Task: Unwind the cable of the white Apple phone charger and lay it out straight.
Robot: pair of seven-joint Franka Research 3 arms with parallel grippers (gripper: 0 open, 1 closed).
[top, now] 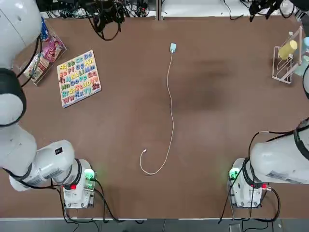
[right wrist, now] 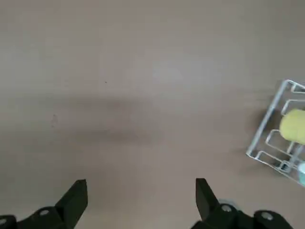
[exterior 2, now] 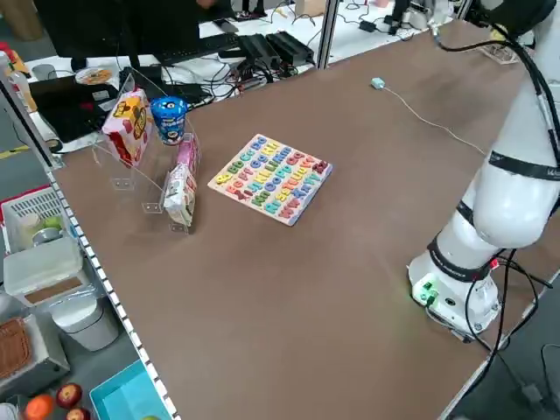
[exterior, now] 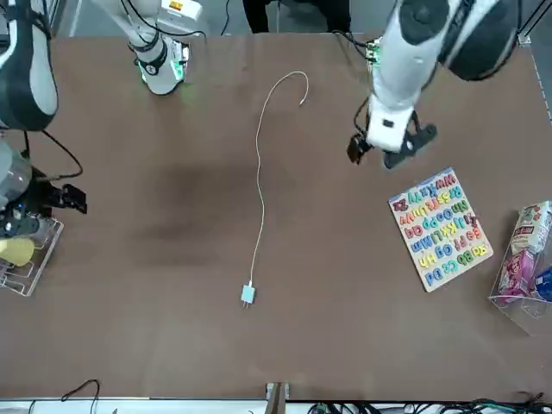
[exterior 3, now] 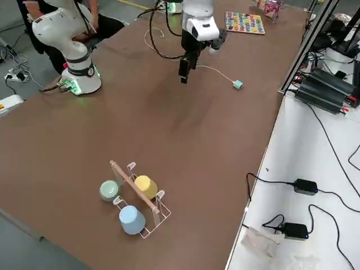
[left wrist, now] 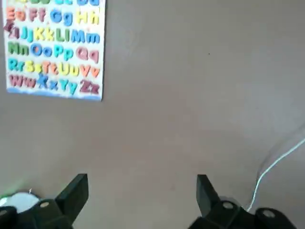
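On your table, the alphabet board (top: 79,79) lies left of the cable (top: 172,108), near the snack bin (top: 48,53) at the far left corner. The cup rack (top: 288,60) stands by the right edge, toward the far corner.

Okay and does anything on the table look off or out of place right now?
Mostly tidy; the thin white charging cable lies unwound but not straight: its thin end curls into a hook on the robot's side.

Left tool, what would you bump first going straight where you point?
Probably the brown table: the left tool seems to point down at it. The letter board looks off to one side, but depth is unclear.
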